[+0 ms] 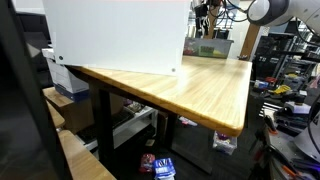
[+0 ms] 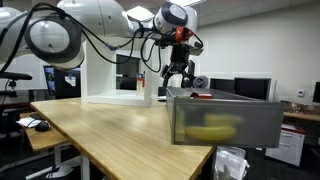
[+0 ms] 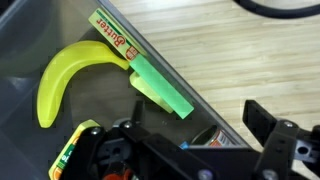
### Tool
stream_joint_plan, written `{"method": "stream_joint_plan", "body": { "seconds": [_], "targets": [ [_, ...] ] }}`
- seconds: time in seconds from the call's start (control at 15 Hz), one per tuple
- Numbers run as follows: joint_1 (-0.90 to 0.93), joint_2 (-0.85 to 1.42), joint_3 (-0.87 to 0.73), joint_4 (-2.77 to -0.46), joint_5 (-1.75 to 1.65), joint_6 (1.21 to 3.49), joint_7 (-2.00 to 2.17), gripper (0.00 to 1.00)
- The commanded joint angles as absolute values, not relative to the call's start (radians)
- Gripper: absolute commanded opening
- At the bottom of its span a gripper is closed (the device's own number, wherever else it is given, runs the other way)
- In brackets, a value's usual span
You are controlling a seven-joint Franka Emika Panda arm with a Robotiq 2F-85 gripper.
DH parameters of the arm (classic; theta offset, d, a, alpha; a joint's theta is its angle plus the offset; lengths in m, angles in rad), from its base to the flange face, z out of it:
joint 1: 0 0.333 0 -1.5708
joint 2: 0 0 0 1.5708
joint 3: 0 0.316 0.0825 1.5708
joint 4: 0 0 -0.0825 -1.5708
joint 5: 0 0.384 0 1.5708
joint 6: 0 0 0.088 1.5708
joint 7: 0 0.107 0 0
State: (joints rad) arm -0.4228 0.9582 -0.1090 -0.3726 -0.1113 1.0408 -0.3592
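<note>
We see the gripper (image 2: 177,82) hanging just above the near rim of a translucent grey bin (image 2: 262,122) that stands at the end of a wooden table (image 2: 110,135), with its jaws spread wide and nothing between them. In the wrist view the gripper (image 3: 190,132) comes in from the bottom edge, its two dark fingers well apart and clear of everything in the bin. A banana (image 3: 62,78) lies on the bin floor, curved, its tip touching one end of a green block (image 3: 160,86) that lies along the bin wall. Just beside them, against the same wall, we read "Butter" on a butter box (image 3: 112,32), and a yellow packet (image 3: 75,150) lies near the left finger. The banana (image 2: 212,131) also shows through the bin's side in an exterior view. To the left of the gripper a white panel (image 2: 110,80) stands upright on the table, and in an exterior view this panel (image 1: 115,35) hides much of the tabletop
</note>
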Motion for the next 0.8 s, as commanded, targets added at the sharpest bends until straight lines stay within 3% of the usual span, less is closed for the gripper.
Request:
{"method": "stream_joint_plan", "body": {
  "seconds": [0.0,0.73],
  "targets": [
    [-0.442,0.978,-0.106,-0.364,-0.087,1.086,-0.277,1.0],
    [-0.451,0.949,-0.101,-0.368,-0.063,1.203,-0.18,1.0]
  ]
}}
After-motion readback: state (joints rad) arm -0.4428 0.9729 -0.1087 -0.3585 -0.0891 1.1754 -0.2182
